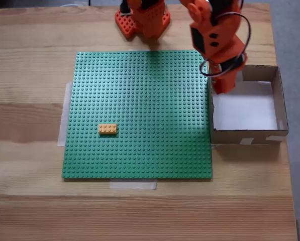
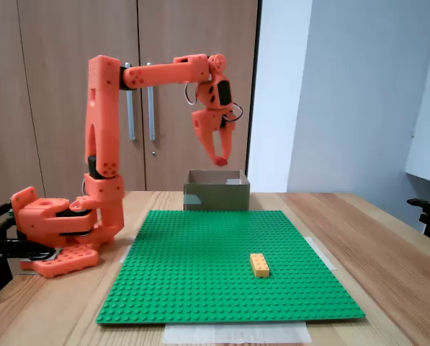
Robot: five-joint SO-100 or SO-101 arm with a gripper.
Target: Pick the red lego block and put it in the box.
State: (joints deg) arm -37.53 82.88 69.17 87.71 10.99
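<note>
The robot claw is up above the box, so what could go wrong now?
The gripper hangs over the box's near wall, not its middle, so anything it let go could bounce off the rim. It holds the red block. Coming down, it could knock the light cardboard box.

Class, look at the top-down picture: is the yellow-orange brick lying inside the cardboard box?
No. The yellow-orange brick lies on the green baseplate, well to the left of the box.
</note>
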